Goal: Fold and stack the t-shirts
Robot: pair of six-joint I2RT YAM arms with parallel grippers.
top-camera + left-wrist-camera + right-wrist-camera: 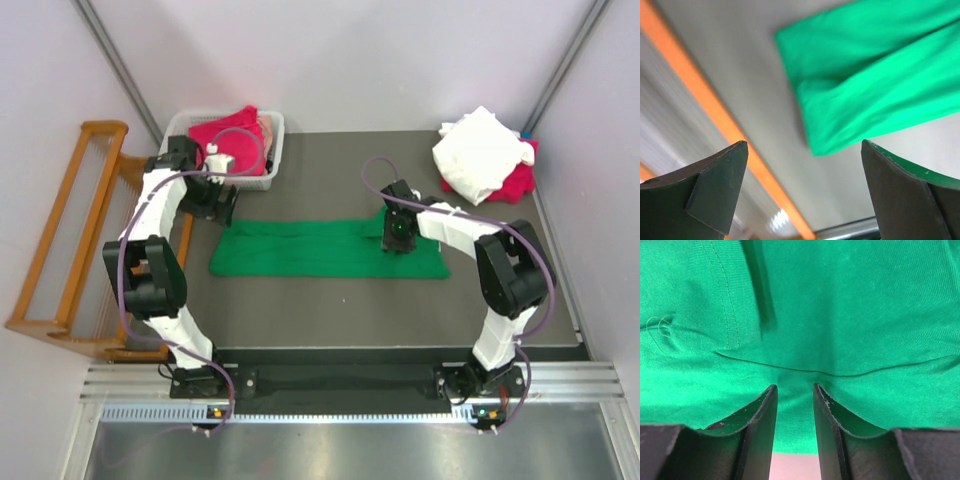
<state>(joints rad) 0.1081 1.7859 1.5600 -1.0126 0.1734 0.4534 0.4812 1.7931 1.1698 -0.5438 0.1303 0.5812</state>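
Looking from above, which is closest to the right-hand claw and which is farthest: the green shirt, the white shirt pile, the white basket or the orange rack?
Measured from the right gripper in the top view:
1. green t-shirt: directly beneath it, mid-table.
2. white t-shirt: back right corner.
3. white basket: back left.
4. orange rack: far left, beside the table.

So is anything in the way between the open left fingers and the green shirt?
Nothing visible is. The left fingers hang open just off the left end of the green t-shirt, with only bare table between them. The right fingers are down on the cloth, nearer its other end.
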